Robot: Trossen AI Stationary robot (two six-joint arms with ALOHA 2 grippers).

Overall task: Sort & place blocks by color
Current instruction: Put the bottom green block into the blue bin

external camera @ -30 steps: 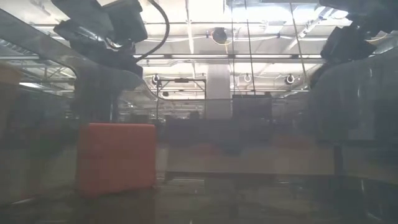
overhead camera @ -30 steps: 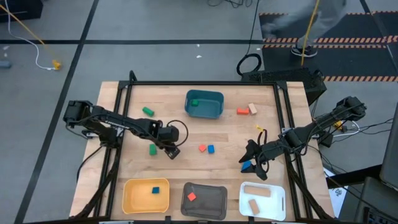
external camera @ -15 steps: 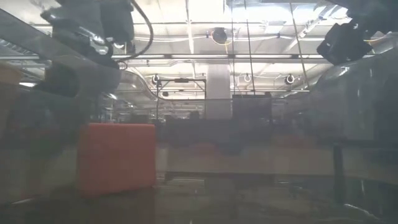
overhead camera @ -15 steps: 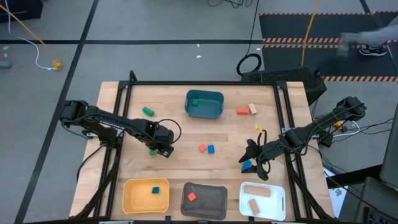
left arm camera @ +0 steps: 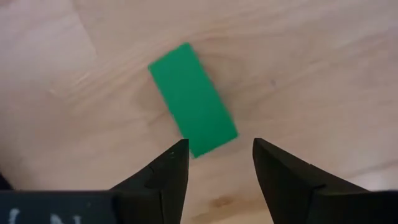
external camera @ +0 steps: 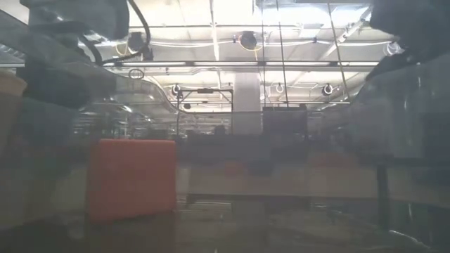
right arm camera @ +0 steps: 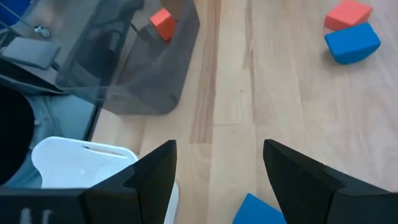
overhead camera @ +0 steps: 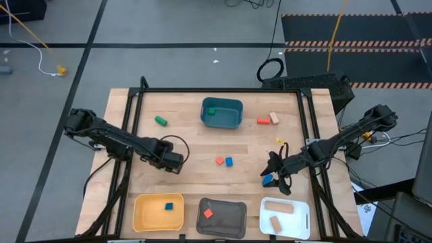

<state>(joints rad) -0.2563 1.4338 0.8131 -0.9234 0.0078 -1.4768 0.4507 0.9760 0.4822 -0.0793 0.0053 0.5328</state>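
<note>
Beyond left gripper [left arm camera: 214, 163] open fingers: flat green bar [left arm camera: 193, 99], lying askew

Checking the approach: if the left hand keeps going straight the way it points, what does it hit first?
Probably the green block, lying flat on the table just ahead of the open left hand; depth is uncertain.

— Where do the cameras sit?
— One looks straight down on the whole counter [overhead camera: 250, 145]; one sits at counter height, facing the room, close behind a red block [external camera: 131, 177].
— The wrist cameras?
— Close above the wood; the right one shares the grey tray [right arm camera: 134, 68] with the overhead.
</note>
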